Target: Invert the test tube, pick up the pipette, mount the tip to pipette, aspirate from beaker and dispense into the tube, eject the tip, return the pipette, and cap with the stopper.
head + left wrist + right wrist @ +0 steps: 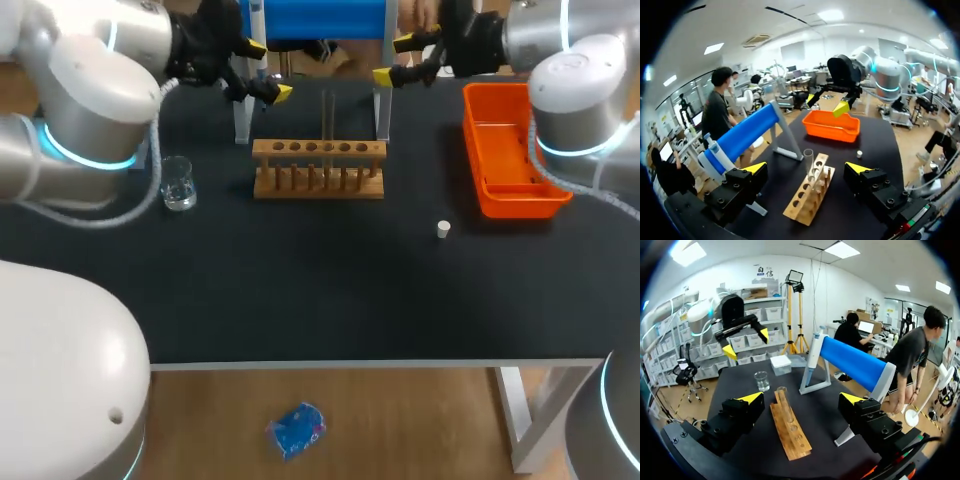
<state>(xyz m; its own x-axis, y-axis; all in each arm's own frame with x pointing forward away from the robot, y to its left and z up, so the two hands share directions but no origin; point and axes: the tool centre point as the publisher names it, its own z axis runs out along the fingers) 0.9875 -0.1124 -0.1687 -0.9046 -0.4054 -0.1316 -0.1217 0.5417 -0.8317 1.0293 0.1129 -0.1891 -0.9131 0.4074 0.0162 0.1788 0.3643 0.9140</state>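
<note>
Test tube (pixel 327 120) stands upright in the wooden rack (pixel 318 170) mid-table, well apart from the beaker (pixel 178 183) at 9 o'clock, stopper (pixel 443 229) at 4 and orange bin (pixel 470 150) at 3 by the right edge, while left gripper (pixel 268 70) at 11 and right gripper (pixel 393 60) at 1 hang released over the far edge.

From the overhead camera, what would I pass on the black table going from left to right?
glass beaker → wooden rack → white stopper → orange tray
</note>
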